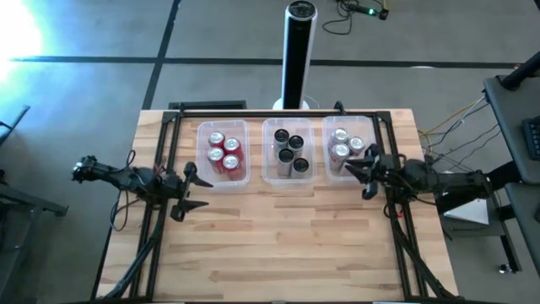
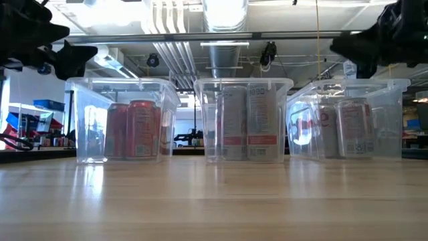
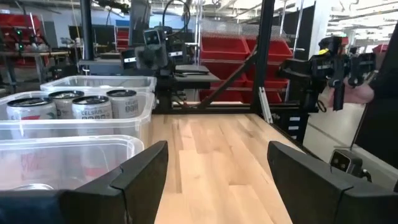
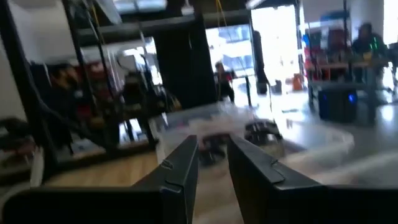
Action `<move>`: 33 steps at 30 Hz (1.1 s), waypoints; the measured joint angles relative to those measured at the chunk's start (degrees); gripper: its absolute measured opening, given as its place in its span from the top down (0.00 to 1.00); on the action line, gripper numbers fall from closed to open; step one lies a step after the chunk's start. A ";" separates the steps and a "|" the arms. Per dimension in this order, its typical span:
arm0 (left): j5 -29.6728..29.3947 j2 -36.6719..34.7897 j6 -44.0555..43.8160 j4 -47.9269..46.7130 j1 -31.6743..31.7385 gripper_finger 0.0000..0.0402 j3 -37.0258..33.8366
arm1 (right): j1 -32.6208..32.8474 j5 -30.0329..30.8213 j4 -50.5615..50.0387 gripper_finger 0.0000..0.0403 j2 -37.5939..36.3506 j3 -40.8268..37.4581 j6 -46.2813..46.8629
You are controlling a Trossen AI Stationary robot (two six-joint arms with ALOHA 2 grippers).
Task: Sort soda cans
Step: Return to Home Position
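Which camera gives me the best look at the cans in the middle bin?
High view: all four cans show separately from above inside the middle bin. Low view shows only overlapping sides through the clear wall. Left wrist view shows their tops over the rim. Right wrist view: cannot tell them.

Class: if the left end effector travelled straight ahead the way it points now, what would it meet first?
Only open tabletop at first. The left end effector points past the bins, not into them. Beyond that, probably the right arm, though depth is unclear.
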 joint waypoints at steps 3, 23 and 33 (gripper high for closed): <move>0.00 0.58 0.68 -0.06 0.00 0.35 0.00 | 0.00 0.15 -3.14 0.79 0.35 0.00 0.04; -0.95 4.97 2.75 0.53 0.02 0.35 -0.02 | -0.02 -0.37 -9.33 0.84 2.07 0.00 5.54; -0.55 5.09 1.97 0.81 0.02 0.35 1.51 | -0.02 -0.37 -9.34 0.79 2.07 -0.02 5.54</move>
